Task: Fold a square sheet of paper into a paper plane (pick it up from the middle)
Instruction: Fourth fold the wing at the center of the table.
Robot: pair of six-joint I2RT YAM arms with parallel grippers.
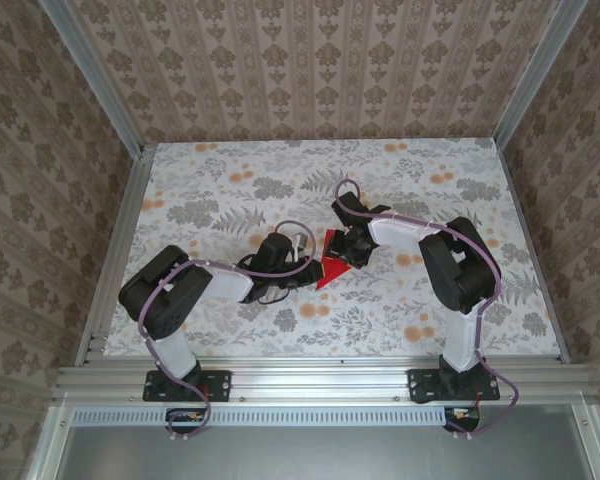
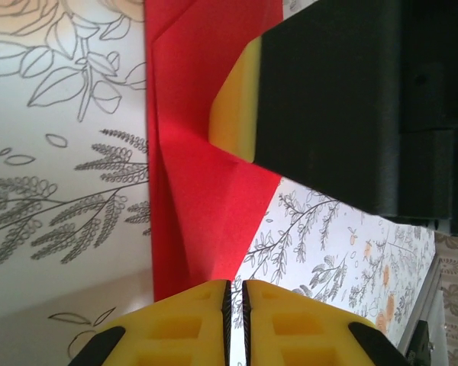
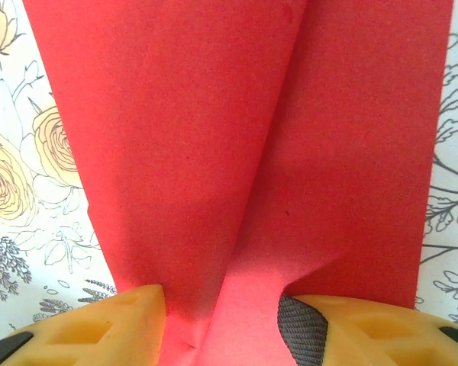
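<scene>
- Top external view: we find the red paper (image 1: 328, 272), partly folded, lying on the floral table (image 1: 210, 190) between both grippers.
- Left gripper (image 2: 235, 286): we note its fingers drawn nearly together at the paper's edge; whether paper is clamped, we cannot tell.
- Right gripper (image 3: 221, 309): we see its jaws apart, straddling a raised crease in the paper.

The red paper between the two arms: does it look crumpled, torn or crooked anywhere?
No tear shows. The red paper is not flat, though: a raised fold runs along it and buckles between the open right jaws. It looks mid-fold, not damaged.
</scene>
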